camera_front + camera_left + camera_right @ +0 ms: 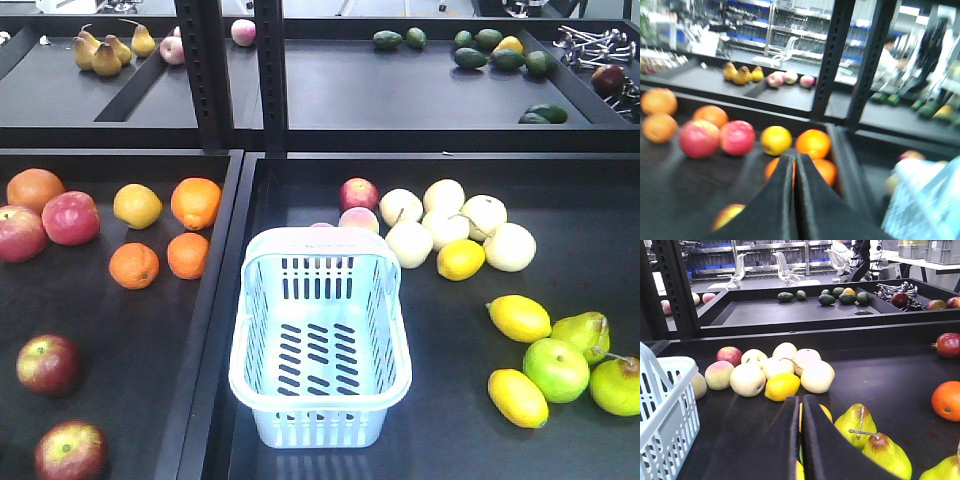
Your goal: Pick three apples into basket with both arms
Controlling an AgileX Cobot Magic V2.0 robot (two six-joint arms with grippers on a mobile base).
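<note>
Empty basket (pixel 318 240) sits by the desk's (pixel 120 330) front edge, dark red apples (pixel 48 364) wait at the front left corner, left claw (pixel 794 159) and right claw (pixel 800 399) clenched empty.

Basket (pixel 320 345) glossy slotted plastic; tray (pixel 520 440) matt black.

No legible text, label, brand, number or sign in any view: nothing readable on the basket (pixel 320 425), the tray (pixel 560 400) or the far shelving (pixel 755 22), which is blurred.
</note>
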